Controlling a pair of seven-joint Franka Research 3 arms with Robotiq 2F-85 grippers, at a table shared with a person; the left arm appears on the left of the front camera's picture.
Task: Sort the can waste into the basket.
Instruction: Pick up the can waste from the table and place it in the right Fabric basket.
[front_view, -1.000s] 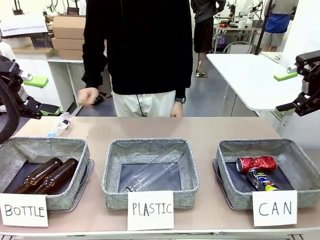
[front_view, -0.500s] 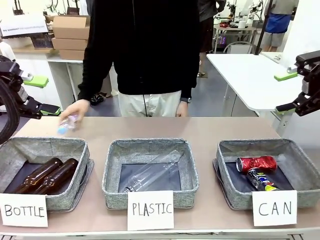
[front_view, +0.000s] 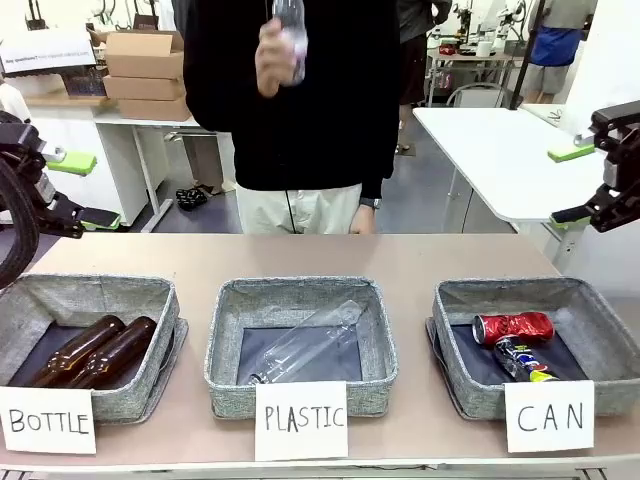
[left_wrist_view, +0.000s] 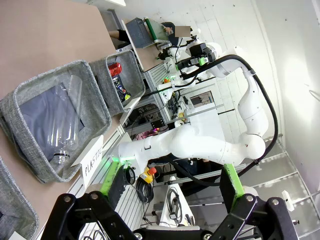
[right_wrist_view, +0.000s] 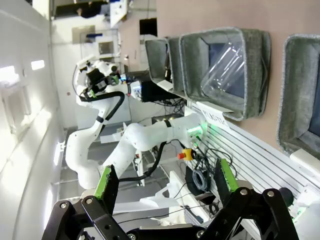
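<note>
Already both cans are lying inside the basket (front_view: 455, 300) with the "CAN" sign: the red can (front_view: 513, 326) is touching the dark blue printed can (front_view: 522, 360) beside it. So I am judging the sorting step as finished, and the next move is calling only for keeping the arms away, or waiting. The left tool (front_view: 72, 190) and the right tool (front_view: 580, 182) are hanging wide and empty at the sides, above the surface (front_view: 420, 255). The person's hand (front_view: 275, 55) is lifting a clear plastic bottle (front_view: 290, 30) high. The left wrist view is showing the cans small and far; the front view is showing them plainly.
</note>
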